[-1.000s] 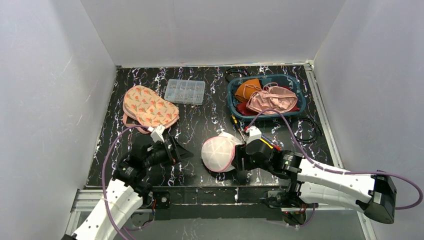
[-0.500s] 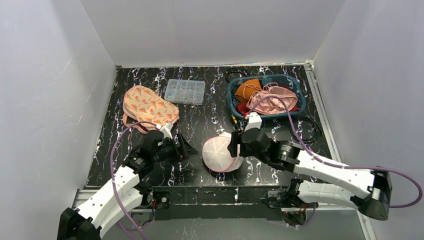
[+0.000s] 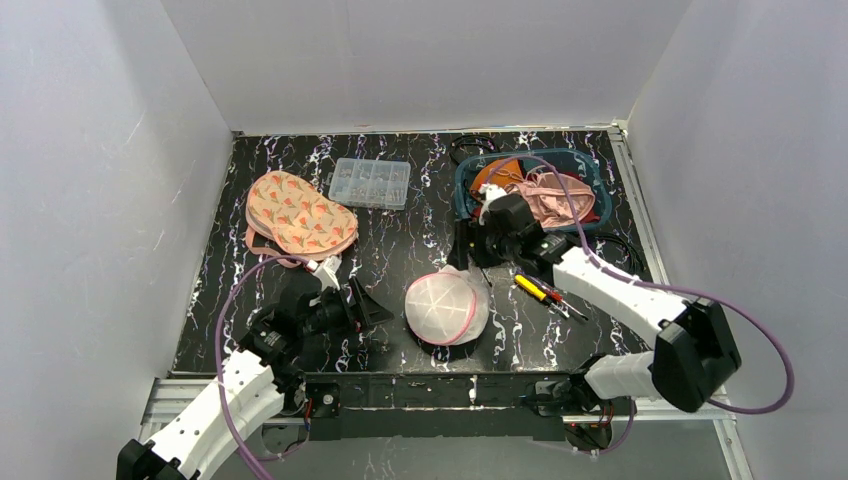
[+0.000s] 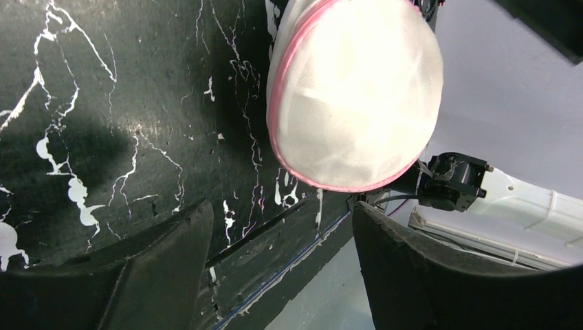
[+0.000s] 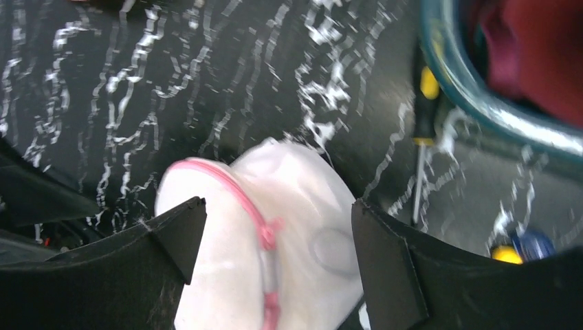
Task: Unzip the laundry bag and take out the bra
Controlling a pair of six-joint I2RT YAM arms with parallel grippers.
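Observation:
The laundry bag [image 3: 446, 307] is a white mesh dome with pink trim, lying near the table's front edge. Its pink zipper line [image 5: 265, 230] runs across it in the right wrist view, and nothing inside it shows. My left gripper [image 3: 372, 303] stands open just left of the bag [image 4: 357, 96], apart from it, fingers [image 4: 158, 275] empty. My right gripper [image 3: 472, 252] hangs open above the bag's far side [image 5: 275, 227], with nothing held. A peach patterned bra [image 3: 298, 215] lies on the table at the left.
A teal basket [image 3: 462, 205] with orange, pink and red garments stands at the back right, right behind my right wrist. Screwdrivers [image 3: 540, 292] lie right of the bag. A clear parts box [image 3: 370, 182] sits at the back. A black cable [image 3: 615, 260] loops at the right.
My right gripper let go of the bag, opened wider and pulled up and back toward the basket. The bag stayed put. My left gripper barely shifted.

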